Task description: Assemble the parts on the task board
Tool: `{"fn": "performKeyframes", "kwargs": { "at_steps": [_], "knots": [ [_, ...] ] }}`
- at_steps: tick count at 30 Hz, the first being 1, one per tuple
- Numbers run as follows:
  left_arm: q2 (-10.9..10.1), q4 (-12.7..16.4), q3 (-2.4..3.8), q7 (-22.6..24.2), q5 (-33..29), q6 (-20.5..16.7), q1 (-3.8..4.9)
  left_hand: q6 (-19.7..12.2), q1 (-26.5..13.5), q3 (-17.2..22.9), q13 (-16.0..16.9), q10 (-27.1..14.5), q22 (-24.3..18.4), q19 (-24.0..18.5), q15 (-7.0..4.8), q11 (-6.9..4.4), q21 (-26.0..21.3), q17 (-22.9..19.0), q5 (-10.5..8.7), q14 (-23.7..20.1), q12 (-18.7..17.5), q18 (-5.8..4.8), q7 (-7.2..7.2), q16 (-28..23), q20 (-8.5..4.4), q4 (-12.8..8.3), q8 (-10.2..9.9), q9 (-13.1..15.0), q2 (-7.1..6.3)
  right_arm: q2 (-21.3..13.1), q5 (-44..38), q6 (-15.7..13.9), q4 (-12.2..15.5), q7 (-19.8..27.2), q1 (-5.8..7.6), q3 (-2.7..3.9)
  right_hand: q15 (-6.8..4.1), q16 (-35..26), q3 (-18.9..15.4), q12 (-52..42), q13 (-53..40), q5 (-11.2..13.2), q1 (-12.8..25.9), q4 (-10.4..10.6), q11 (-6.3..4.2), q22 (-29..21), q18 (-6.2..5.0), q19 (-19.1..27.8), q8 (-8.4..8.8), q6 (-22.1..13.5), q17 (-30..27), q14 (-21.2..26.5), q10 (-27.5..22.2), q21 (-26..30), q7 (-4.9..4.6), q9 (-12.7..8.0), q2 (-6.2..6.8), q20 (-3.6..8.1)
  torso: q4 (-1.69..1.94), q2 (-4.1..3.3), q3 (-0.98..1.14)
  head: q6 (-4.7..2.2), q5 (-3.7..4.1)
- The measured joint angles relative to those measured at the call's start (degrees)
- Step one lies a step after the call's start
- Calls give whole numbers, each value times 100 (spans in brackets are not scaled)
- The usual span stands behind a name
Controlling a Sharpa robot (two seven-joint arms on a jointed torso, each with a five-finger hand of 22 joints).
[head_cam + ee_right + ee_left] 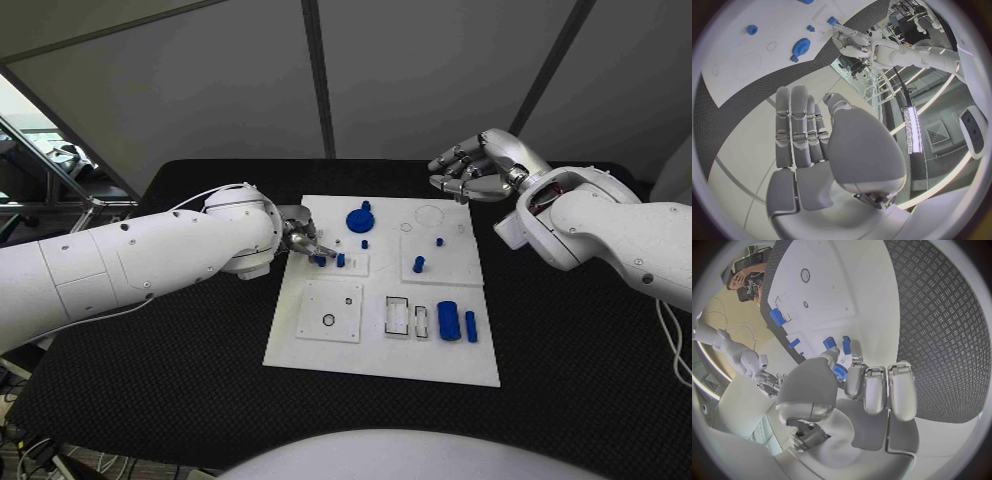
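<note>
Black, pebbled table surface (173, 380) carries the flat white rectangular task board (346, 362) at its middle, long side running away from the robot.

Nearest on the board lie a square white inset plate with a small ring hole (330, 311), a pair of narrow rectangular slots (405, 317), and beside them two blue parts lying flat: a thick blue cylinder (449, 320) and a thin blue bar (470, 326), both with their long axes pointing away from the robot.

Farther in, at the board's left edge, the left hand (303, 238) is down over a small oblong plate. In the left wrist view its thumb and a finger pinch a small blue peg (839, 372), with one more short blue peg (837, 344) standing just beyond the fingertips. The pinched peg looks to stand roughly upright, so my judgement is that the coming move is a straight push down into its hole, and the left hand is plainly the nearer one for it.

Beyond that stand a blue upright pin (418, 264) and a blue toothed gear-like knob (359, 219) toward the far left of the board.

Farthest off, the right hand (476, 165) hovers past the board's far right corner, well apart from every part, fingers loosely curled and holding nothing.
</note>
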State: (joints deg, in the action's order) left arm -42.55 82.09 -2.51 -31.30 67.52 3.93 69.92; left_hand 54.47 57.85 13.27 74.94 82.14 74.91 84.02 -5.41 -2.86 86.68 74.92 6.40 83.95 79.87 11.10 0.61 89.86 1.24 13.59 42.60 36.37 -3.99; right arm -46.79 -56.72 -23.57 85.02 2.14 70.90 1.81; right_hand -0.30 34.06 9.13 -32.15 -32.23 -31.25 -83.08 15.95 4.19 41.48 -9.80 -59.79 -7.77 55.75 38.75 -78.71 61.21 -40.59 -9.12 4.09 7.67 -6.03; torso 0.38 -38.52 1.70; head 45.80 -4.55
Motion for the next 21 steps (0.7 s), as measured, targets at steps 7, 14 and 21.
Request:
{"fn": "performKeyframes", "kwargs": {
  "at_steps": [7,14,21],
  "knots": [
    [-9,22,22,-7,1,4,0,0,0,0,0,0,0,0,0,0,0,0,0,0,0,0,0,0,0,0,0,0,0,4,0,0,-4,0,0,0,0,0,0,0,0,0,0,0,0,0,0,0,0,0,0,0,0,0,0,0,0,0,-1,0,2,4,-3],
    [-17,3,25,-40,1,40,0,0,0,0,-1,0,0,0,0,0,0,0,0,0,0,1,0,0,0,0,0,1,0,7,0,1,-9,0,0,0,0,0,0,0,0,0,0,0,0,0,0,0,0,0,0,0,0,0,0,0,0,0,-2,0,2,14,-4],
    [-13,-2,26,-65,1,67,1,0,0,0,-1,0,0,0,0,0,0,0,0,0,0,0,0,0,0,0,0,1,0,11,0,1,-10,0,0,0,0,0,0,0,0,0,0,0,0,0,0,0,0,0,0,0,0,0,0,0,0,0,-3,0,2,15,-7]
  ]
}}
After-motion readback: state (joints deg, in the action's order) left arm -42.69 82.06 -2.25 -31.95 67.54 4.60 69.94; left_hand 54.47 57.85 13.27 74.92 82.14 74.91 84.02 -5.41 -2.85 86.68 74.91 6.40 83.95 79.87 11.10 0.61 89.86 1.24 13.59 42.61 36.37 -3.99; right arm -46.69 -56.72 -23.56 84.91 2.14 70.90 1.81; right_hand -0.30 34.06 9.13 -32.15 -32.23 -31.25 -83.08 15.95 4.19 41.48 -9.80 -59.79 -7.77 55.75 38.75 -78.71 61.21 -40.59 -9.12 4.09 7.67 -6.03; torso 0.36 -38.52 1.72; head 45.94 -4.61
